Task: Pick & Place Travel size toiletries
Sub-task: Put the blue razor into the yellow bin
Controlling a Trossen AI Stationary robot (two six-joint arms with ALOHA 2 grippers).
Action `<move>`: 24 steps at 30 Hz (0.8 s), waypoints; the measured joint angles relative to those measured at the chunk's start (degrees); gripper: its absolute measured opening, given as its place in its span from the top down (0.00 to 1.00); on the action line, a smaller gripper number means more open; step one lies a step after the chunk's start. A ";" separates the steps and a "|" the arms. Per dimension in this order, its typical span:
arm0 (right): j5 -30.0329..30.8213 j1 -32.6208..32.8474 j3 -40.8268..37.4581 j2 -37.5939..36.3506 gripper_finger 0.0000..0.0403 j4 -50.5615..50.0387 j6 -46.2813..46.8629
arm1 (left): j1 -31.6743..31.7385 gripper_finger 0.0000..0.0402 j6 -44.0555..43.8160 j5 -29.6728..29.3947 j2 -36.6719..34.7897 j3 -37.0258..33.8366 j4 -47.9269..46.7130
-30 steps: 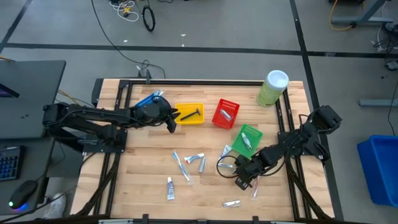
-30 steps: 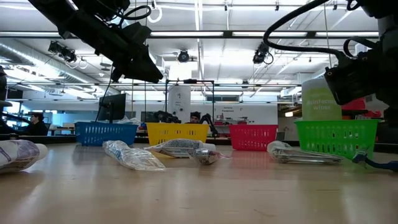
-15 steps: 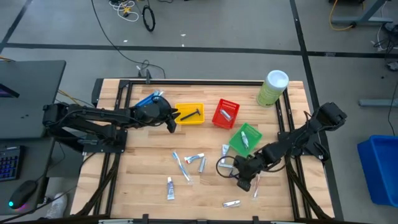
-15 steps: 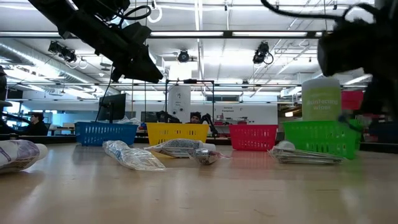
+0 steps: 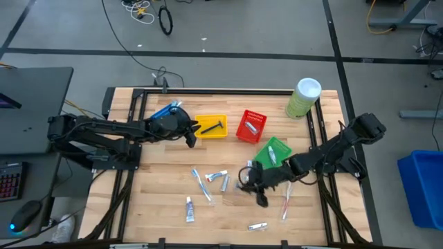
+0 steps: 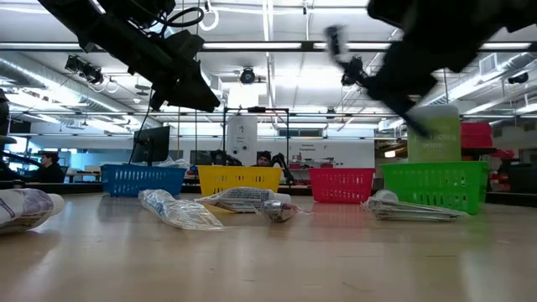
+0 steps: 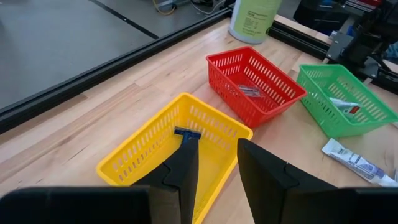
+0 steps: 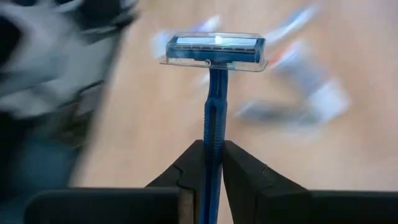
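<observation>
High view. The left gripper (image 5: 192, 131) hangs at the yellow bin (image 5: 211, 126), in which one dark razor (image 5: 214, 126) lies. The right gripper (image 5: 243, 181) is over the middle of the table (image 5: 159, 173), near the green bin (image 5: 275, 156). Four bins can be counted: blue (image 5: 165, 111), yellow, red (image 5: 250, 126) and green. One pale-green canister (image 5: 303, 98) stands at the far edge. About seven loose tubes and toothbrushes lie on the wood, among them a tube (image 5: 188, 209) near the front edge and a toothbrush (image 5: 285, 205) just right of the right gripper.

Low view. Wrapped items (image 6: 179, 210) lie in front of the row of bins; the right arm is blurred, so its fingers cannot be judged here.

Left wrist view. The left gripper's fingers (image 7: 266, 180) stand partly apart with nothing between them, above the yellow bin and its razor. One item lies in the red bin, one in the green.

Right wrist view. The right gripper is clamped narrowly on the handle of a blue razor (image 8: 214, 56), head forward under a clear cap. Judged: the razor is light, stiff and smooth; the thin handle may pivot in the grip, so mid-handle is the best hold, leaving the capped blade head untouched.
</observation>
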 joint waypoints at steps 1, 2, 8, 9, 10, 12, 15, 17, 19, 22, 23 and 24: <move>3.89 -0.99 0.00 0.00 0.86 0.96 -3.63 | 0.00 0.71 0.00 0.09 0.00 0.00 0.08; 8.09 -1.99 0.00 0.00 0.86 2.23 -6.58 | 0.00 0.71 0.00 0.14 0.00 0.00 0.28; 27.28 -9.53 0.04 -0.02 0.86 10.87 -17.65 | 0.00 0.71 -0.02 0.96 0.00 0.00 1.13; 27.81 -11.04 0.04 -0.02 0.86 12.20 -19.10 | -0.01 0.71 -0.01 0.96 -0.02 0.00 1.23; 27.77 -12.66 0.04 -0.04 0.86 13.37 -20.23 | -0.01 0.71 -0.01 0.89 -0.01 0.00 1.27; 26.34 -15.95 0.04 -0.04 0.86 15.62 -20.79 | 0.02 0.71 -0.01 0.41 -0.02 0.00 1.25; 20.22 -20.36 0.04 -0.04 0.86 18.18 -19.99 | 0.02 0.71 0.00 0.38 -0.01 0.00 1.22; 15.31 -22.74 0.04 0.01 0.86 19.95 -19.36 | 0.00 0.71 0.00 0.38 -0.02 0.00 1.20; 11.12 -24.59 0.07 0.07 0.85 20.82 -19.23 | 0.02 0.71 0.00 0.38 -0.01 0.00 1.22; 5.62 -26.37 0.07 0.13 0.85 22.91 -19.39 | 0.02 0.71 0.75 2.29 -0.02 0.00 1.67; 3.91 -26.72 0.07 0.13 0.85 24.05 -19.61 | 0.02 0.71 1.90 3.56 -0.02 -0.02 2.49; 2.34 -27.00 0.07 0.13 0.86 25.22 -19.74 | 0.02 0.71 2.87 4.81 0.22 -0.02 4.23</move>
